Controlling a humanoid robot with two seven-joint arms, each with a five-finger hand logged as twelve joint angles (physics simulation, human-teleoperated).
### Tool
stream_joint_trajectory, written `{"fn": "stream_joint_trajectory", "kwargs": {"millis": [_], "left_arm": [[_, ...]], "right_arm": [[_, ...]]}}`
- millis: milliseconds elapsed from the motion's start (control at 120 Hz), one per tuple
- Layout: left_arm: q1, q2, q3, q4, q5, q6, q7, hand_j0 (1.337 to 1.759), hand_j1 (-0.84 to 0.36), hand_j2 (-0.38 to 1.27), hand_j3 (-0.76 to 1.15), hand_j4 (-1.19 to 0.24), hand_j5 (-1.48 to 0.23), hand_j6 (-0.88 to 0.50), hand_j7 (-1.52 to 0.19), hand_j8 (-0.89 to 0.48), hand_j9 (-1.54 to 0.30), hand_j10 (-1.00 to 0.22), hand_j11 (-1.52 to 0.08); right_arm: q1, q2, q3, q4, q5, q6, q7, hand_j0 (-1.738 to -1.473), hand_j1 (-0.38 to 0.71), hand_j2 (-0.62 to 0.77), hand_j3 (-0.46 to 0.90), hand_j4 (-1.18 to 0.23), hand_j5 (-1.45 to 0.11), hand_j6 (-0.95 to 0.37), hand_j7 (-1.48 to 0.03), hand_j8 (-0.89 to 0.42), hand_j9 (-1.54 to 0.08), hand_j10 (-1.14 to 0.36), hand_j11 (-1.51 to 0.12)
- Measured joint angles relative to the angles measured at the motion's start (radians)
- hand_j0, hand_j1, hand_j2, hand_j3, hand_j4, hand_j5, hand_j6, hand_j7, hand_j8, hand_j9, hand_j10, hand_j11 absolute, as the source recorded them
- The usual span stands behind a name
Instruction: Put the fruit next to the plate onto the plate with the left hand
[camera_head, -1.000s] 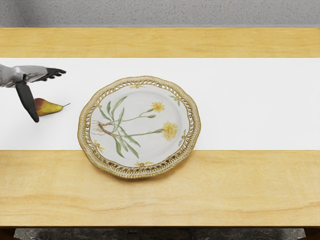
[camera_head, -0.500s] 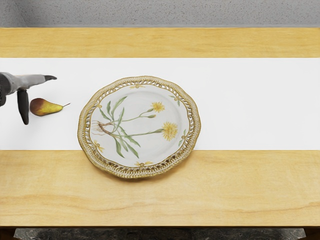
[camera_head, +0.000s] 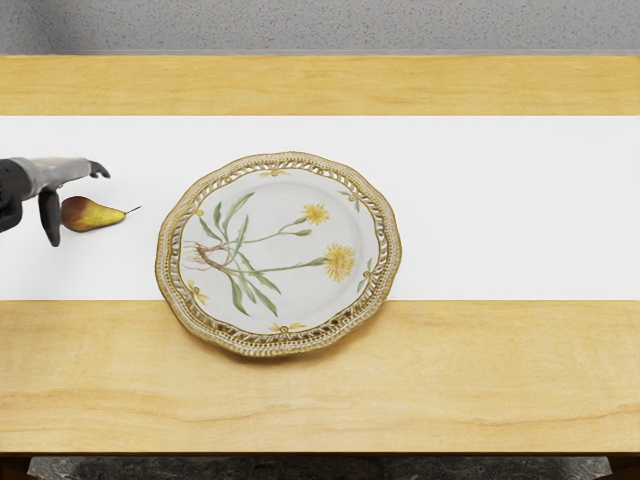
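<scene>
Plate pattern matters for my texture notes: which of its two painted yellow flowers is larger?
The lower yellow flower, right of centre on the round white gold-rimmed plate; the upper flower is clearly smaller.

Pear (camera_head: 88, 213) shows deep red fading into golden yellow. Plate (camera_head: 388, 250) is white, painted with green stems and yellow flowers, ringed by a gold lattice rim. Runner (camera_head: 500, 200) is plain white, table (camera_head: 320, 385) a warm honey wood grain. Hand (camera_head: 45, 185) is grey and black.
</scene>
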Motion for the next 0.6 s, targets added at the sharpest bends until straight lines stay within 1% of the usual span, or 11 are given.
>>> {"fn": "stream_joint_trajectory", "kwargs": {"millis": [283, 425, 600], "left_arm": [[0.003, -0.017, 0.012, -0.005, 0.001, 0.026, 0.004, 1.658, 0.09, 0.05, 0.00, -0.22, -0.28, -0.22, -0.28, -0.22, -0.28, -0.22, -0.28], [0.004, -0.016, 0.017, -0.004, 0.001, 0.027, 0.014, 1.658, 0.08, 0.05, 0.00, -0.23, -0.29, -0.23, -0.29, -0.23, -0.29, -0.23, -0.29], [0.003, -0.028, 0.028, 0.001, 0.001, 0.027, 0.018, 1.658, 0.06, 0.05, 0.00, -0.24, -0.31, -0.25, -0.31, -0.24, -0.31, -0.24, -0.31]], "right_arm": [[-0.001, 0.000, -0.001, 0.000, 0.000, 0.000, 0.000, -1.658, -0.31, -0.01, 0.00, -0.03, -0.04, -0.03, -0.04, -0.03, -0.04, -0.03, -0.04], [-0.001, 0.000, -0.002, 0.000, 0.000, 0.000, 0.000, -1.658, -0.31, -0.01, 0.00, -0.03, -0.04, -0.03, -0.04, -0.03, -0.04, -0.03, -0.04], [-0.001, 0.000, -0.003, 0.000, 0.000, 0.000, 0.000, -1.658, -0.31, -0.01, 0.00, -0.03, -0.04, -0.03, -0.04, -0.03, -0.04, -0.03, -0.04]]}}
